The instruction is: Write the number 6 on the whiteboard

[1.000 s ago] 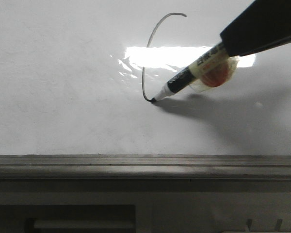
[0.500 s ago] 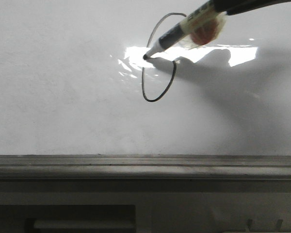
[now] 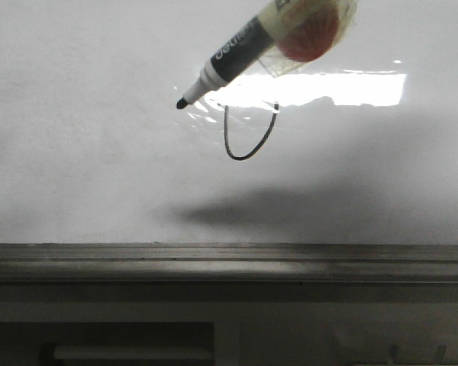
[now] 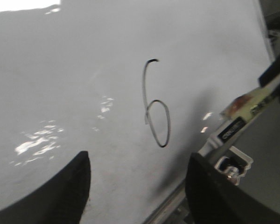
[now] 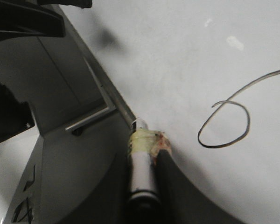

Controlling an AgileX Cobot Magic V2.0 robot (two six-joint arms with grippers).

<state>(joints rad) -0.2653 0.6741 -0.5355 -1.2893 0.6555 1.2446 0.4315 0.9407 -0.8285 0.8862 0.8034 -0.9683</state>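
Marker: lifted clear of the whiteboard since closing the loop. Number 6: complete. Right end effector clenched on marker; left end effector released, idle.

whiteboards: 1 | drawn digits: 1, a number 6 | markers: 1 | tape wraps on the marker: 1 | bottom rails: 1 | grippers seen: 2, left, right
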